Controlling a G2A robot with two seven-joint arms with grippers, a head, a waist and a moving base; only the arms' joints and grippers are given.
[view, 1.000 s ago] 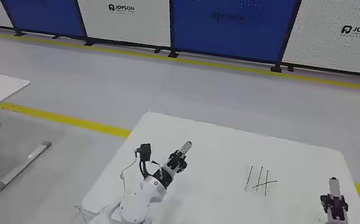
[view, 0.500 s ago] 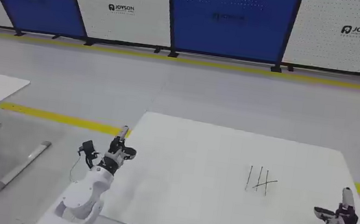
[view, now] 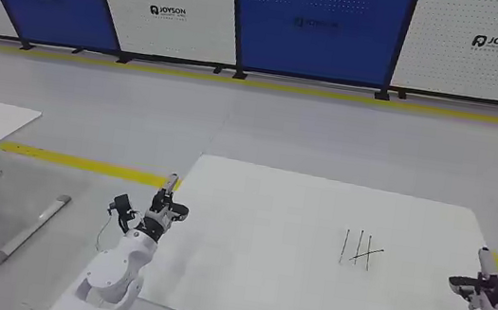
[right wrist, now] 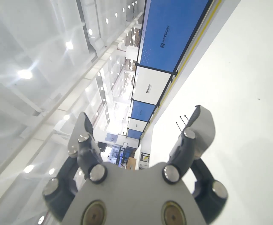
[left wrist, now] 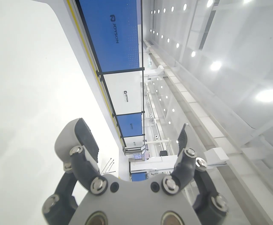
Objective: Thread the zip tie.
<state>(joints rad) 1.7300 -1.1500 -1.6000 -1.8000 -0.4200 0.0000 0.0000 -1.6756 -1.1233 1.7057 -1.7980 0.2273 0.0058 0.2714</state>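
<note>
While your right gripper and left gripper both stand spread, empty, zip ties lie on table right half, long axes running away from robot, one crosswise. Right gripper, at right edge, nearer; left well apart.

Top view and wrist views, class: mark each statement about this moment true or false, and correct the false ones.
1. The zip ties lie on the white table. True.
2. The left tool grips a zip tie. False: it is open and holds nothing.
3. The right tool is open. True.
4. The zip ties lie nearer the left tool than the right tool. False: in the top view they lie nearer the right tool.
</note>
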